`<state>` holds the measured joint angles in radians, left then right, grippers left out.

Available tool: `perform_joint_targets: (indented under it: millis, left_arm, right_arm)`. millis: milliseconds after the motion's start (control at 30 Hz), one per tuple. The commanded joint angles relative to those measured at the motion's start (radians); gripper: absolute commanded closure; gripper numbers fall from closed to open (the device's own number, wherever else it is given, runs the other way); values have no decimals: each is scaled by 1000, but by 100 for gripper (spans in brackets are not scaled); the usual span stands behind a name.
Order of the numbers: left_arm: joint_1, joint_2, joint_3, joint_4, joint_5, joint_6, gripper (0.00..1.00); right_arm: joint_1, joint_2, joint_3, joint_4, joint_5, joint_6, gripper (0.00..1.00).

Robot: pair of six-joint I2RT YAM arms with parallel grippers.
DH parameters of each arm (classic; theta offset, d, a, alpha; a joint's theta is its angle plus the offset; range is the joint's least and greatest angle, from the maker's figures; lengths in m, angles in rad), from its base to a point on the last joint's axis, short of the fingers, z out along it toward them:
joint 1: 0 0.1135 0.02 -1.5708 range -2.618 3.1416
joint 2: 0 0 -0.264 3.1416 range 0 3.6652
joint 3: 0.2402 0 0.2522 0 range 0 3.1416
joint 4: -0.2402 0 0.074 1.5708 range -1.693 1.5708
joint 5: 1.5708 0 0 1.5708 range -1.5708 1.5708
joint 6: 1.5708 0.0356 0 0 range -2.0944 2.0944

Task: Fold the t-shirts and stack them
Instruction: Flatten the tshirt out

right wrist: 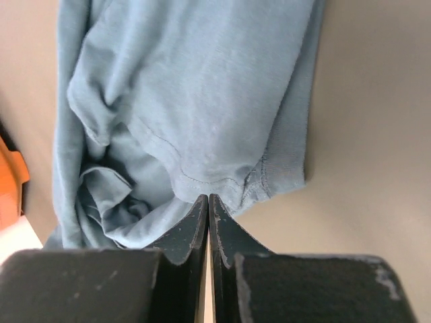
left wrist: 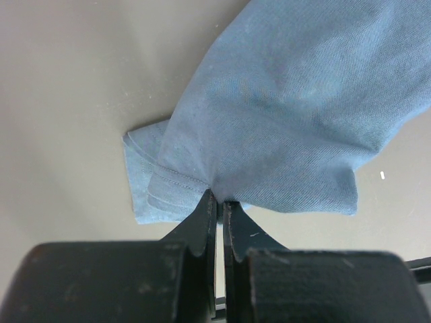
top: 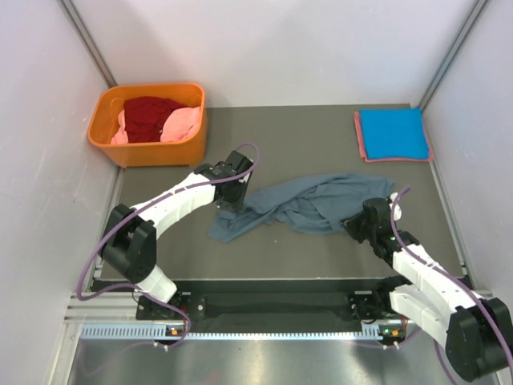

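My right gripper (right wrist: 209, 199) is at hem of grey-blue tee (top: 313, 200), fingers pressed together, empty. My left gripper (left wrist: 219, 198) nips its other end. Tee lies crumpled on table (top: 304, 136) between them. Far right: blue tee (top: 390, 132) folded atop salmon-red tee (top: 360, 138). Far left: orange basket (top: 160, 152) holds dark red tee (top: 148, 112), pink tee (top: 183, 123).
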<state>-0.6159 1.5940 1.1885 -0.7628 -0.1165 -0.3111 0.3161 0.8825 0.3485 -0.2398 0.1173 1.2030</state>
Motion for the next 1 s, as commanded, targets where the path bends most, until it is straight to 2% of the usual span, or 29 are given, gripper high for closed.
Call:
perform_joint_targets:
  millis: [0, 67, 133, 200, 367, 533, 667, 967]
  left_arm:
    - [4, -37, -6, 22, -6, 4, 100]
    - [4, -40, -9, 22, -8, 3, 100]
    - [4, -39, -12, 23, -8, 3, 100]
    - [4, -39, -9, 23, -8, 3, 100]
    - [4, -39, -9, 22, -9, 7, 100]
    - [4, -37, -12, 23, -12, 9, 100]
    - [4, -35, -9, 25, -11, 9, 100]
    - [2, -43, -13, 26, -15, 12, 100]
  right_arm:
    - [15, -28, 41, -27, 42, -31, 100]
    - [14, -22, 29, -23, 35, -43, 100]
    - [12, -4, 12, 14, 13, -66, 86]
    - [12, 15, 7, 58, 1, -112, 80]
    - [9, 19, -14, 131, 18, -216, 76]
    - [-9, 41, -19, 142, 28, -249, 72]
    - [-14, 65, -35, 158, 30, -235, 66]
    - [-18, 124, -97, 276, 13, -180, 60]
